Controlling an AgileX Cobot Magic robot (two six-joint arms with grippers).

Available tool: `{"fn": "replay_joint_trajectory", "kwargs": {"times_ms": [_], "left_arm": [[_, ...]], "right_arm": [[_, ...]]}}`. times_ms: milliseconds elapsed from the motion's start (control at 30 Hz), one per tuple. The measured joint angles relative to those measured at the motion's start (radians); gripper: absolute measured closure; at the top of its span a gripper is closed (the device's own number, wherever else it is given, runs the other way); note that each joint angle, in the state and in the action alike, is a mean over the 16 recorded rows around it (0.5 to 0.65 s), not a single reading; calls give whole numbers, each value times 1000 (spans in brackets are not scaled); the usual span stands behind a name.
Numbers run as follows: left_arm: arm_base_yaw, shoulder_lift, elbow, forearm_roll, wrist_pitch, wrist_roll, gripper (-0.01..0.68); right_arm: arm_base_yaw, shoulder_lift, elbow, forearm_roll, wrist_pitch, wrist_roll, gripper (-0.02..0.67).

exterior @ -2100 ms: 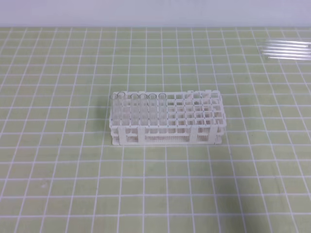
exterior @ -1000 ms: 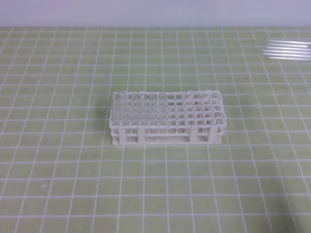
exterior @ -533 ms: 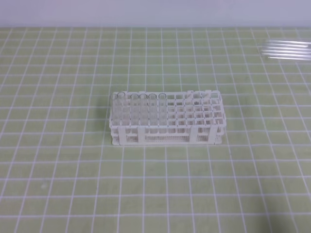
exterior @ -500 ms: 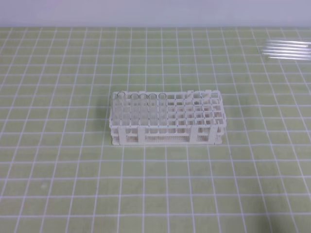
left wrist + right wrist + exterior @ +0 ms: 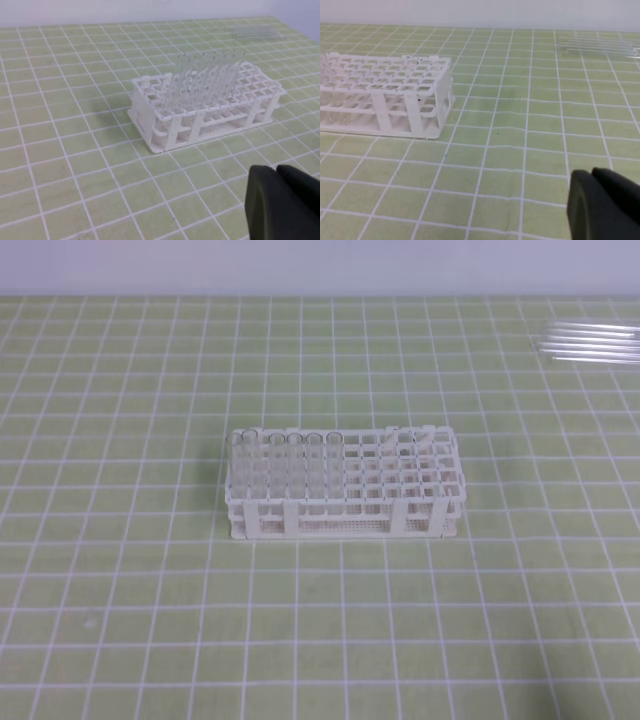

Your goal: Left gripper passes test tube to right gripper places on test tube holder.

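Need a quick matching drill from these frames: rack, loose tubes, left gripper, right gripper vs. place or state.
Things:
1. test tube holder
2. loose test tubes
3. left gripper
4. standing tubes

Places or states:
A. lying flat at the mat's far right
B. shut, holding nothing
C. middle of the green grid mat
D. upright in the holder's left end

Pairs: 1-C, 2-A, 3-B, 4-D

No readable text, labels, brands, numbers or signs in any view. The white rack (image 5: 343, 485) carries no legible marking on its top grid or sides (small dark specks on its end wall in the right wrist view are too small to read). The green checked mat (image 5: 120, 590) shows only plain white grid lines, no printed figures. The black gripper bodies at the frame corners show no lettering.
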State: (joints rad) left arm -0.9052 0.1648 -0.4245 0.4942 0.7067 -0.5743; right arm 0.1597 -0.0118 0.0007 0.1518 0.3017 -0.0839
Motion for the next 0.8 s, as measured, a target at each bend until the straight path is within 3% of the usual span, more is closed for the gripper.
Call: {"fn": "replay_joint_trajectory", "kwargs": {"times_ms": [600, 800], "left_arm": [[4, -2, 0, 9, 3, 1, 671], [92, -7, 22, 11, -93, 14, 672]], "right_arm": [[0, 0, 0, 2, 0, 0, 665], [0, 0, 0, 2, 0, 0, 666]]}}
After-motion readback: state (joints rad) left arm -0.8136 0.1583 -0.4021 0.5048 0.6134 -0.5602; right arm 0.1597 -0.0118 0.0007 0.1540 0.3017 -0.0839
